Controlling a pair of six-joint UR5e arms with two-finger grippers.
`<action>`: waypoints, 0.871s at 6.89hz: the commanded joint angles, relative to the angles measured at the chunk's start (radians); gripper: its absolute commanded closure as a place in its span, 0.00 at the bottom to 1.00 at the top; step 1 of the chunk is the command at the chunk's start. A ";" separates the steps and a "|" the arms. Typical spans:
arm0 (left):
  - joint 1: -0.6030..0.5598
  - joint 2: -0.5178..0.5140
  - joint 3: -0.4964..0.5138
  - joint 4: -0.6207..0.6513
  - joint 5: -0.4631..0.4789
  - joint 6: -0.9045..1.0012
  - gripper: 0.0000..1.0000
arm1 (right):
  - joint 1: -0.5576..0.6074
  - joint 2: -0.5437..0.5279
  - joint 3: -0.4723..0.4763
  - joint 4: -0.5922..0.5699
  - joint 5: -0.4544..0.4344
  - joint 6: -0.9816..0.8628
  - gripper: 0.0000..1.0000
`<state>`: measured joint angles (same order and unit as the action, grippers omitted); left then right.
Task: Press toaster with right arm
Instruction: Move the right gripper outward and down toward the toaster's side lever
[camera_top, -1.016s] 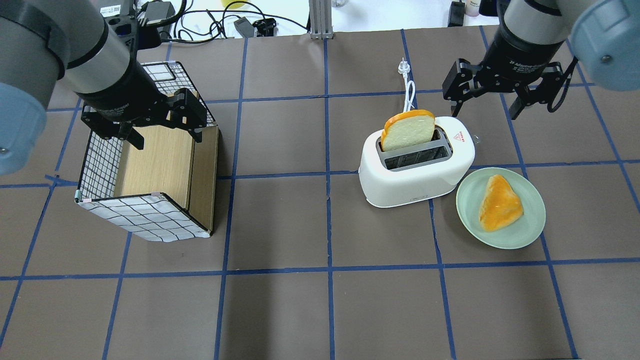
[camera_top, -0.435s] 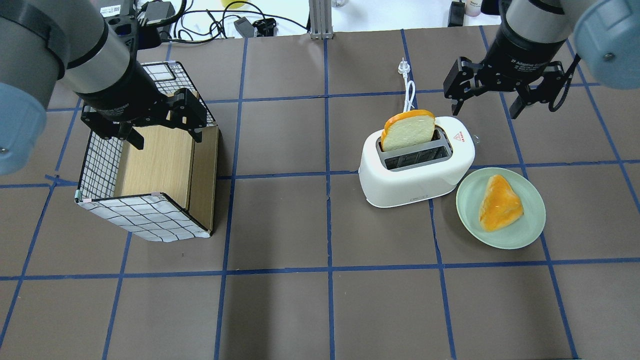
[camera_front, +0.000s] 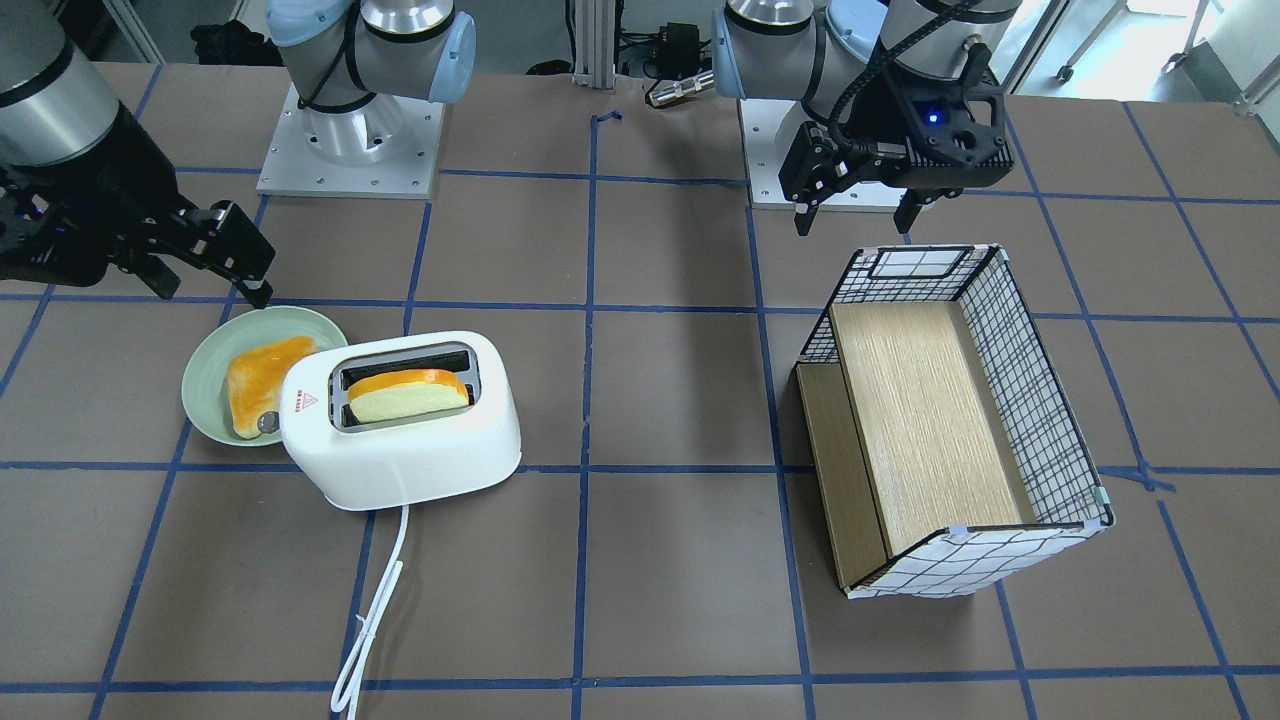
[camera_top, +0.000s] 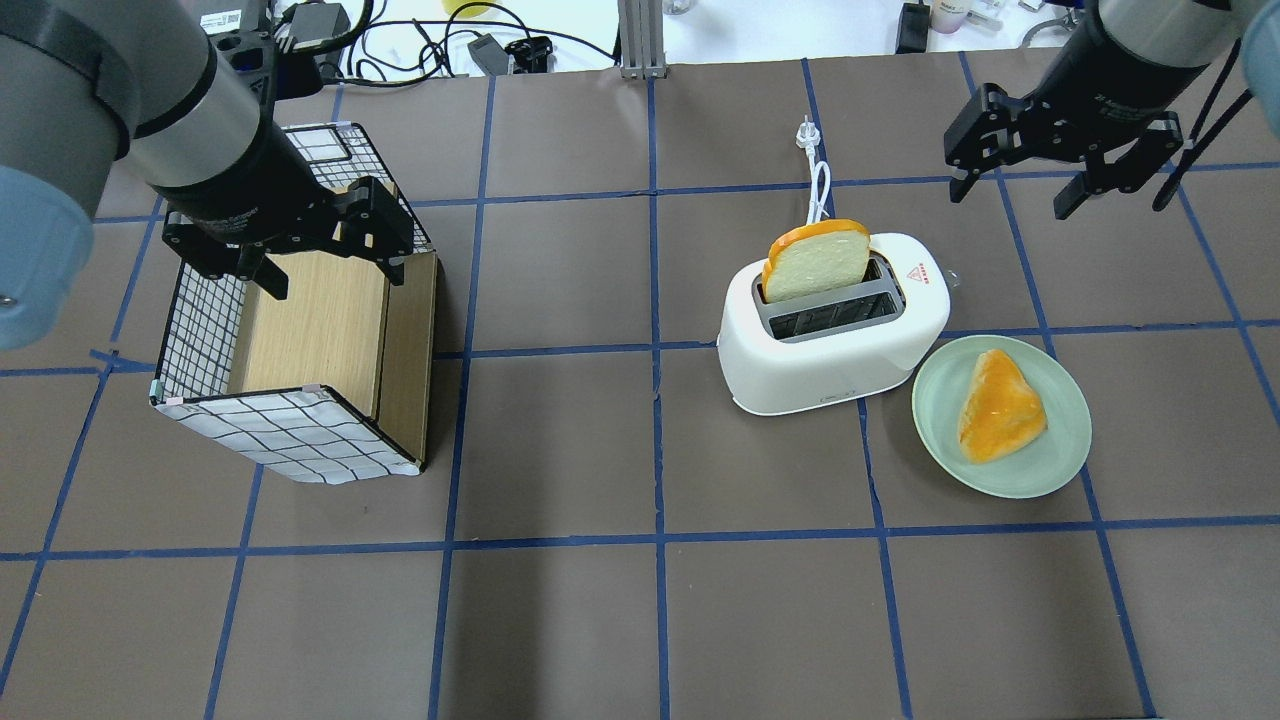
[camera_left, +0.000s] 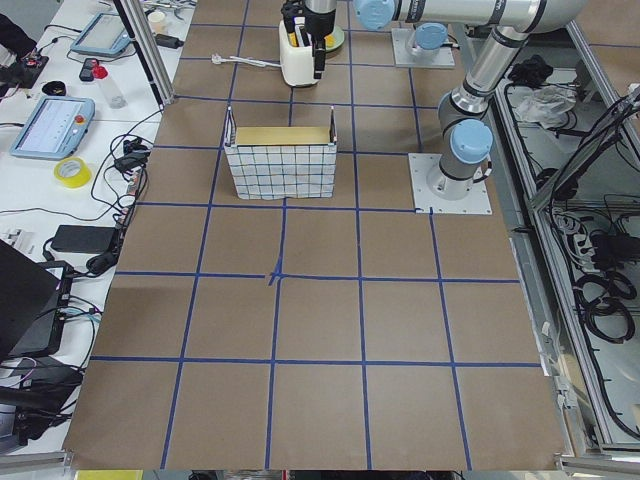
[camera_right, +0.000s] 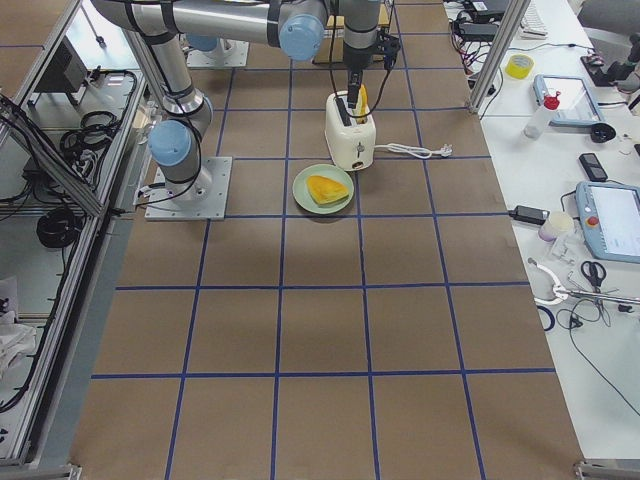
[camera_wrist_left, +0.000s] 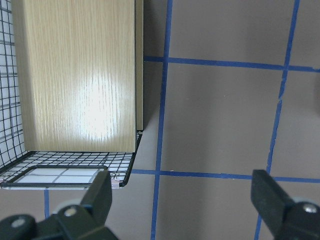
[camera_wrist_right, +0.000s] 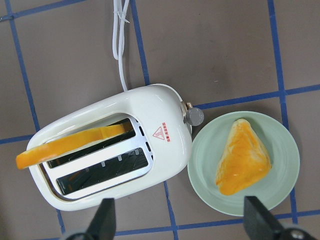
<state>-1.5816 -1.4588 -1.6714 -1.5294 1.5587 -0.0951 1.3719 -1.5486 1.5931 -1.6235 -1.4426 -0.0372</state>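
Observation:
The white two-slot toaster (camera_top: 835, 345) stands on the table right of centre, with a slice of bread (camera_top: 815, 262) sticking up from its far slot. Its grey knob (camera_wrist_right: 195, 117) is on the end that faces the plate. My right gripper (camera_top: 1010, 195) is open and empty. It hangs in the air beyond and to the right of the toaster, apart from it. In the right wrist view the toaster (camera_wrist_right: 110, 150) lies below, ahead of the open gripper (camera_wrist_right: 180, 220). My left gripper (camera_top: 335, 280) is open and empty over the basket.
A pale green plate (camera_top: 1045, 475) with a triangular piece of toast (camera_top: 1000, 405) sits right beside the toaster's knob end. The toaster's white cord (camera_top: 818, 180) trails toward the far edge. A checked wire basket with wooden boards (camera_top: 300, 350) stands on the left.
My right gripper has moved to the right and farther from the toaster, still open. The left arm, toaster and plate have not moved.

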 joint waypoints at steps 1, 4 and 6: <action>0.000 0.000 -0.001 0.000 0.000 0.000 0.00 | -0.046 0.034 0.011 -0.009 0.025 -0.093 0.90; 0.000 0.000 -0.001 0.000 0.000 0.000 0.00 | -0.088 0.087 0.037 -0.039 0.075 -0.145 1.00; 0.000 0.000 -0.001 0.000 0.000 0.000 0.00 | -0.116 0.104 0.108 -0.119 0.142 -0.178 1.00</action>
<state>-1.5815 -1.4588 -1.6714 -1.5294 1.5593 -0.0951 1.2699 -1.4572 1.6603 -1.6894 -1.3329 -0.2013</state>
